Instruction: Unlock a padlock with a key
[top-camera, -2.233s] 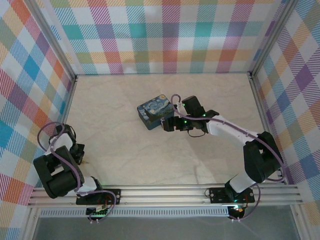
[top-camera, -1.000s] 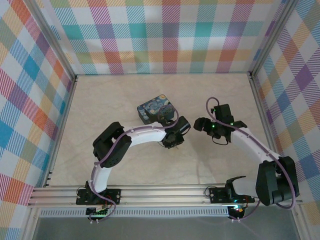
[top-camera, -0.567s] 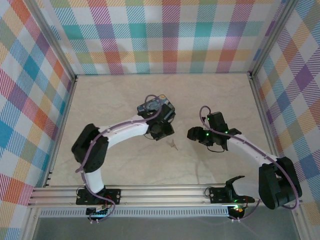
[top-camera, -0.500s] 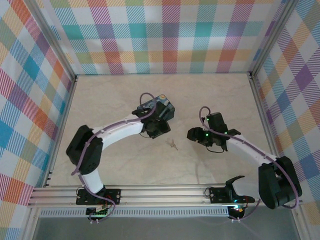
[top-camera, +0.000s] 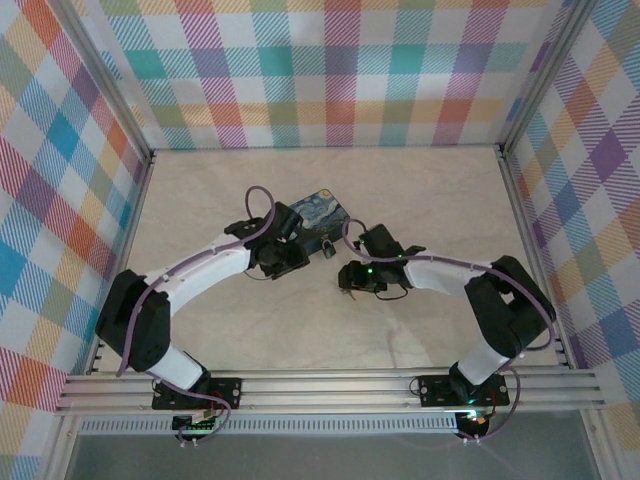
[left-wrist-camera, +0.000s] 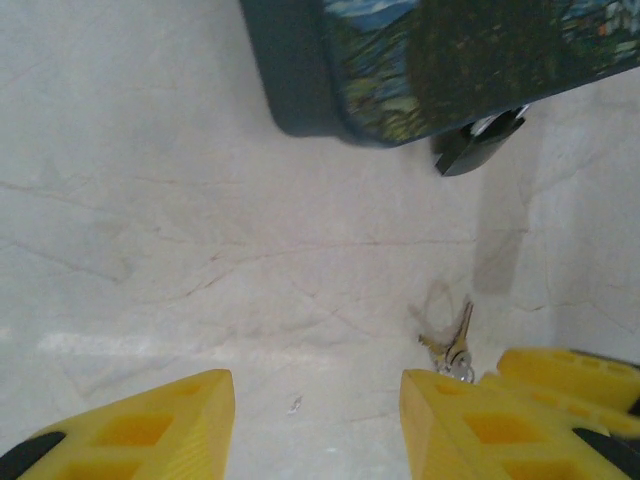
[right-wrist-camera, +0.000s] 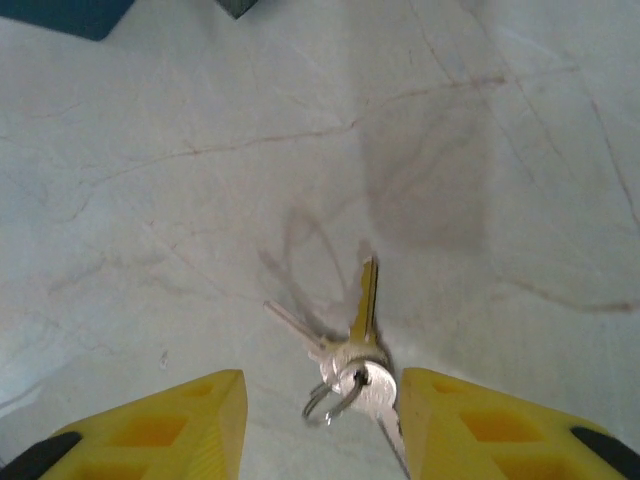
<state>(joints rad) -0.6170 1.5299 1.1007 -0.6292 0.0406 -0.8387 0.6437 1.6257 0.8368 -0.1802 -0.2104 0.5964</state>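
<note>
Whereas it hung aside before, the right claw (right-wrist-camera: 320, 400) now straddles the key (right-wrist-camera: 366, 300), open like the left claw (left-wrist-camera: 315, 400).

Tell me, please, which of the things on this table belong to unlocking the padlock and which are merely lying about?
For the job:
- padlock, beside the painted tin
- key, on its ring, flanked by the right tool

Lying about:
- painted tin

Small dark padlock (left-wrist-camera: 478, 142) just beside the tin (left-wrist-camera: 400, 70); thin silvery key (right-wrist-camera: 366, 292) flat on the table (right-wrist-camera: 150, 150) nearby.
</note>
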